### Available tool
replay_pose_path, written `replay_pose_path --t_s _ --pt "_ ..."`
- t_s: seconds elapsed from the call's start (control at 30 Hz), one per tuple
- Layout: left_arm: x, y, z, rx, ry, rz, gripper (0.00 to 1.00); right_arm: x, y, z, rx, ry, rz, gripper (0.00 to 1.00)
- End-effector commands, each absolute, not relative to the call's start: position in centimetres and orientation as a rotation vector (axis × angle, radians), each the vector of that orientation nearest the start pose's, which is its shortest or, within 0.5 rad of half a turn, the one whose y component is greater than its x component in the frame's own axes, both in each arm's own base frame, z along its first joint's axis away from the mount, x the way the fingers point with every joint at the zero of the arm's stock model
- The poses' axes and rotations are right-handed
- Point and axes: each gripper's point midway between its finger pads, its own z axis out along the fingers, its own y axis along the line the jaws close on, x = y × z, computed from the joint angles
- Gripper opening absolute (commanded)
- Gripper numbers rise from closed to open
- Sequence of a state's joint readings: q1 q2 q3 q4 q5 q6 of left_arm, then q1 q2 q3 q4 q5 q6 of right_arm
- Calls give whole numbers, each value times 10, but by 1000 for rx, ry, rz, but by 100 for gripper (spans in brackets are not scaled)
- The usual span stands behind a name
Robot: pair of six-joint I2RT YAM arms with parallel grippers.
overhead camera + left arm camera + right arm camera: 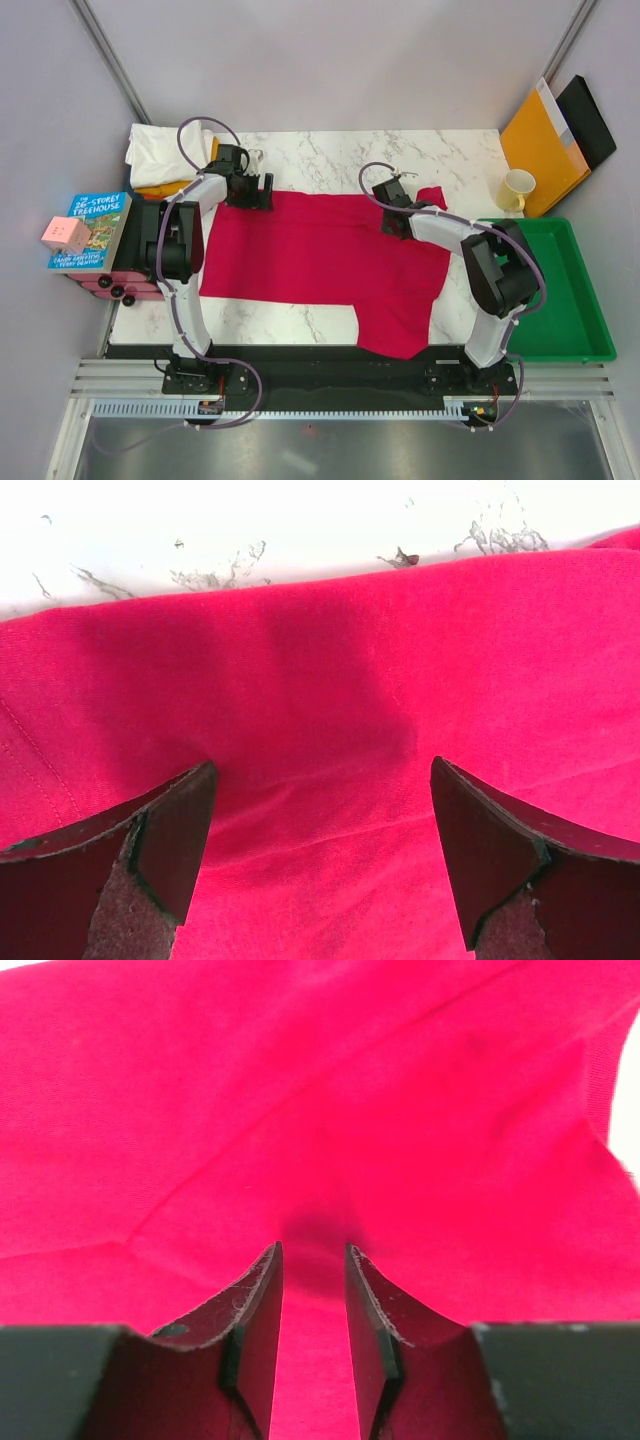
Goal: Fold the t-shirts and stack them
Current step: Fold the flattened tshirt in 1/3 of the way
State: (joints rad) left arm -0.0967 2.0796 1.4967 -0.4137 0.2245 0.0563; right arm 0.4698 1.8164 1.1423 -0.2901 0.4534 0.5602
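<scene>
A large crimson red t-shirt (320,250) lies spread on the marble table (330,155). My left gripper (250,190) hovers over the shirt's far left edge, jaws wide open and empty; in the left wrist view (323,780) red cloth (330,670) fills the space under them. My right gripper (392,215) is at the shirt's far right part, near a sleeve. In the right wrist view (314,1255) its jaws stand narrowly apart and empty above the red cloth (300,1090). A folded white t-shirt (165,148) lies on a yellow-orange one (165,187) at the far left corner.
A green tray (545,290) stands at the right. A cream mug (517,190), an orange-yellow envelope (540,145) and a black folder (590,120) are at the back right. A book (90,230) with a pink cube (65,234) sits left of the table.
</scene>
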Motion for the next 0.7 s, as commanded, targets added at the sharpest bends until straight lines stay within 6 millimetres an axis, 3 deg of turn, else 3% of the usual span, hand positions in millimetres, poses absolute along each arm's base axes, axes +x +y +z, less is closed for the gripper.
replay_pose_path --t_s 0.0,0.17,0.27,0.4,0.67 --pt "483 -75 36 270 2535 -260 94 419 134 67 300 2319 -129 38" --pt "483 -75 42 266 2524 -269 94 407 130 91 225 2310 -155 48" --pt "484 -77 44 261 2521 -287 94 392 120 86 181 2335 -211 50" --pt "485 -80 45 254 2520 -305 94 377 107 65 178 2376 -278 50" --pt "482 -79 41 263 2535 -303 94 372 109 43 183 2416 -277 48"
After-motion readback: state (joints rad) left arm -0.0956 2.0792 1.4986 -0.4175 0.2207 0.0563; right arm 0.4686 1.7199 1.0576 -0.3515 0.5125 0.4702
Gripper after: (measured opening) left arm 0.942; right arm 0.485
